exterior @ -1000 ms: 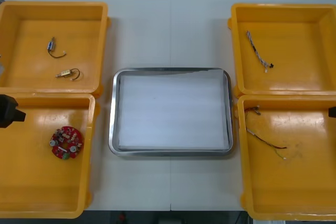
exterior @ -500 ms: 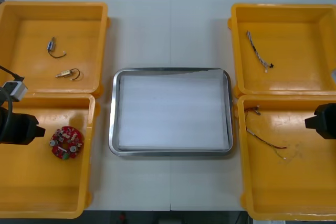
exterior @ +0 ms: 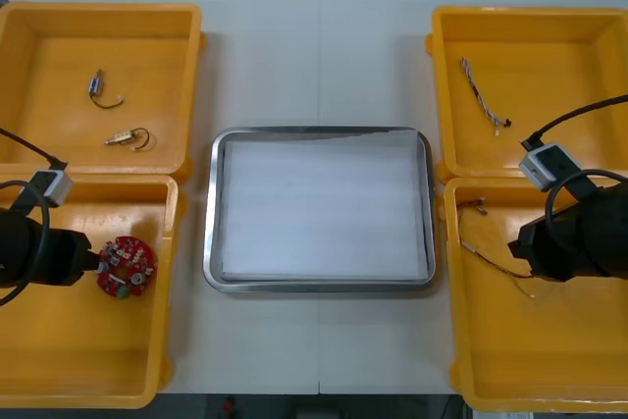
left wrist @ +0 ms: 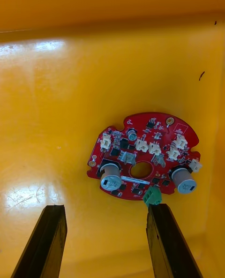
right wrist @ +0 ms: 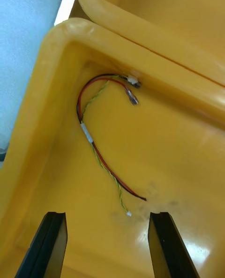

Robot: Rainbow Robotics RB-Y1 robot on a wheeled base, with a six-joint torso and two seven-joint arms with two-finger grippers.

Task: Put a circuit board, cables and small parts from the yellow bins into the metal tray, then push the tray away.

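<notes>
A round red circuit board (exterior: 125, 267) lies in the near left yellow bin (exterior: 59, 360). My left gripper (exterior: 91, 262) hovers just left of it, open; in the left wrist view the board (left wrist: 145, 163) lies just beyond the open left gripper (left wrist: 105, 243). A red and yellow cable (exterior: 496, 260) lies in the near right yellow bin (exterior: 579, 360). My right gripper (exterior: 518, 250) hangs over it, open; the cable (right wrist: 101, 137) runs toward the gap of the right gripper (right wrist: 108, 243). The metal tray (exterior: 208, 242), white inside, sits between the bins.
The far left bin (exterior: 39, 46) holds two small metal parts (exterior: 96, 87) (exterior: 126, 137). A twisted blue and white cable (exterior: 483, 95) lies in the far right bin (exterior: 579, 46). Bin walls stand close to both grippers.
Both arms have come in from the table's sides. The left gripper moved right up to the board; the right gripper moved left over the red and yellow cable.
</notes>
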